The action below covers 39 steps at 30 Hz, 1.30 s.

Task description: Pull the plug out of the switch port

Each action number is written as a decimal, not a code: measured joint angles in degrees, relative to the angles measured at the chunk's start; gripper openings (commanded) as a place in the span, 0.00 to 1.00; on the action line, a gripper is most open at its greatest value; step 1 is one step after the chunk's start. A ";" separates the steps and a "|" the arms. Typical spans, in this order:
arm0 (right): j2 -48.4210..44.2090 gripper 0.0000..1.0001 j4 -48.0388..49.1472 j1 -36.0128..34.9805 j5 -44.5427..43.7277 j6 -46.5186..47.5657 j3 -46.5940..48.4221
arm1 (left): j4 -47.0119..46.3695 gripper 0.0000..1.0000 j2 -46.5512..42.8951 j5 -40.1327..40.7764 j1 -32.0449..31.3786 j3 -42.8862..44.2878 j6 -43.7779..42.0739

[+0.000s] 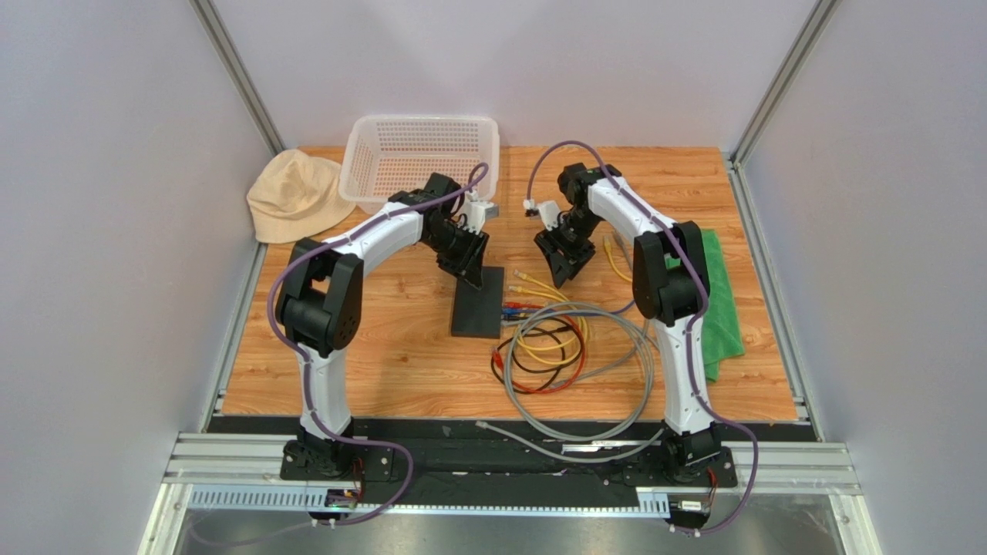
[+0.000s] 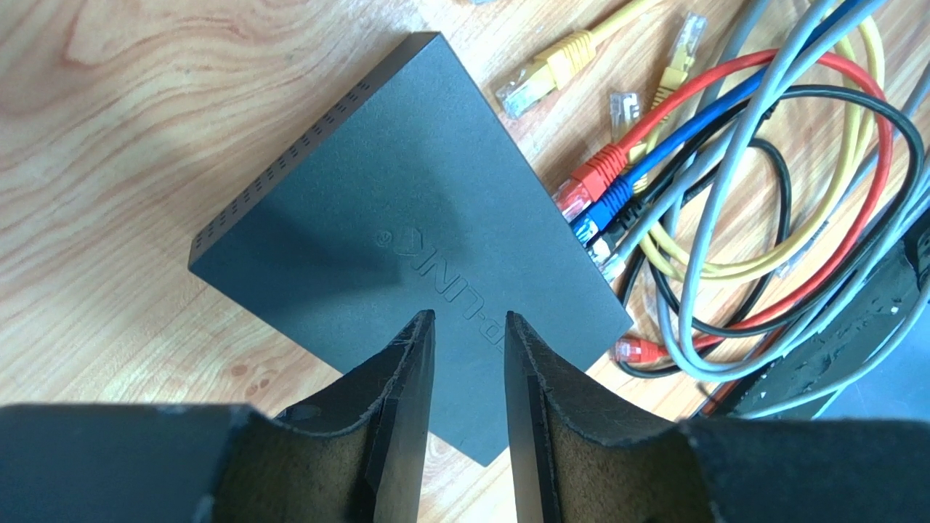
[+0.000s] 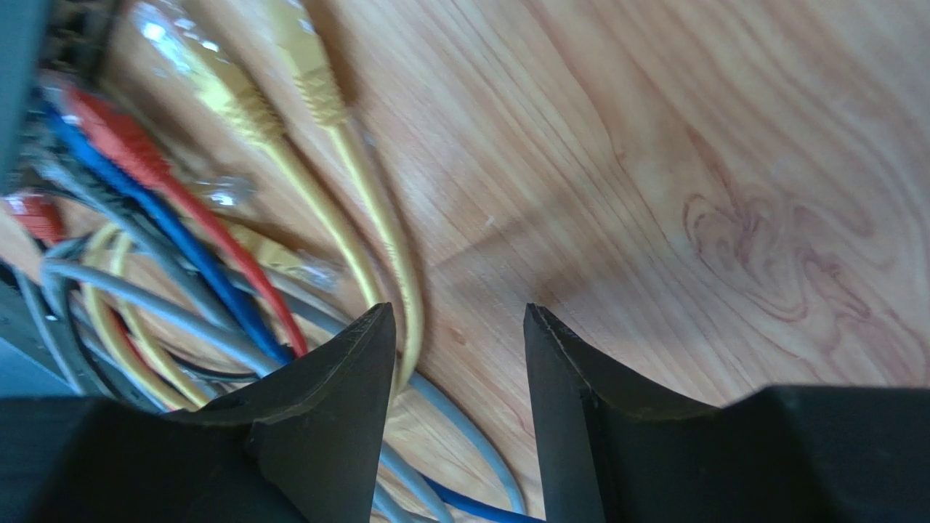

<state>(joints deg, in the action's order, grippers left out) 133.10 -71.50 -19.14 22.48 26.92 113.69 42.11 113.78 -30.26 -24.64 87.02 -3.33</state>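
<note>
Black switch (image 2: pixel 404 218) flat on surface (image 2: pixel 109 163). Over it, left end effector (image 2: pixel 468 318), released, empty. Beside loose yellow plugs (image 2: pixel 546 71), right end effector (image 3: pixel 458 311), released. Step: red plug (image 2: pixel 595 172) looks seated; next, brace switch, pull straight.

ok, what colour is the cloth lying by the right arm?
Green. The crumpled fabric cloth shows best in the top external view.

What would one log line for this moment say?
left hand: open, over switch | right hand: open, empty, above yellow cables | red plug, blue plug: at switch's port edge
</note>
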 measured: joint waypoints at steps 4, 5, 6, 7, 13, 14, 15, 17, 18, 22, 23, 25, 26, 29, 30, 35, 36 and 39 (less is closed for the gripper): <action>0.00 0.53 0.44 -0.63 -3.45 0.66 -2.54 | -0.04 0.39 0.00 -0.02 0.09 -0.61 0.02; -0.24 0.54 0.68 -0.96 -4.11 0.90 -2.91 | 0.00 0.39 0.00 -0.02 0.15 -0.63 0.02; -0.48 0.54 0.92 -1.31 -4.68 1.09 -3.26 | -0.02 0.39 0.00 -0.04 0.24 -0.63 0.02; -0.79 0.55 1.16 -1.66 -5.25 1.33 -3.69 | -0.09 0.39 0.00 -0.04 0.33 -0.63 0.02; -1.84 0.56 1.77 -2.49 -7.02 1.44 -5.35 | -0.20 0.39 0.00 -0.11 0.70 -0.63 0.15; -1.95 0.56 1.90 -2.49 -6.97 1.44 -5.51 | -0.22 0.39 0.00 -0.13 0.81 -0.63 0.17; -2.05 0.56 2.01 -2.49 -6.84 1.44 -5.66 | -0.22 0.39 0.00 -0.15 0.85 -0.63 0.20; -2.27 0.58 2.23 -2.49 -6.40 1.44 -5.95 | -0.31 0.39 0.00 -0.31 1.07 -0.63 0.26; -2.38 0.58 2.38 -2.49 -6.03 1.44 -6.16 | -0.37 0.39 0.00 -0.31 1.11 -0.63 0.31; -3.63 0.58 3.89 -3.23 -7.19 1.46 -8.37 | -0.52 0.39 0.02 -0.61 1.22 -0.63 0.52; -4.09 0.58 4.48 -3.78 -8.33 1.49 -9.16 | -0.68 0.39 0.02 -0.72 1.22 -0.63 0.55; -4.92 0.56 5.86 -4.87 -10.64 1.49 -10.64 | -0.81 0.39 0.02 -0.76 1.22 -0.63 0.61; -5.42 0.51 6.67 -5.51 -12.07 1.53 -11.50 | -0.81 0.39 0.02 -0.76 1.22 -0.63 0.63; -6.56 0.29 9.29 -7.02 -17.35 1.62 -13.88 | -0.79 0.39 0.02 -0.76 1.22 -0.63 0.68; -6.67 0.19 10.01 -7.39 -19.65 1.62 -14.32 | -0.79 0.39 0.02 -0.76 1.22 -0.63 0.68; -6.78 0.06 10.73 -7.76 -23.74 -0.26 -14.23 | -0.81 0.39 0.02 -0.76 1.22 -0.66 0.68; -6.78 0.05 10.69 -7.67 -24.17 -0.61 -14.16 | -0.81 0.39 0.02 -0.76 1.22 -0.66 0.68; -6.67 0.00 10.47 -6.56 -27.12 -1.16 -13.84 | -0.83 0.39 0.02 -0.76 1.22 -0.72 0.68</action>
<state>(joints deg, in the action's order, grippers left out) 126.43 -61.04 -25.69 -4.64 25.76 99.85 41.28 113.80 -31.03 -23.42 86.30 -2.66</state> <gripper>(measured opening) 0.056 0.390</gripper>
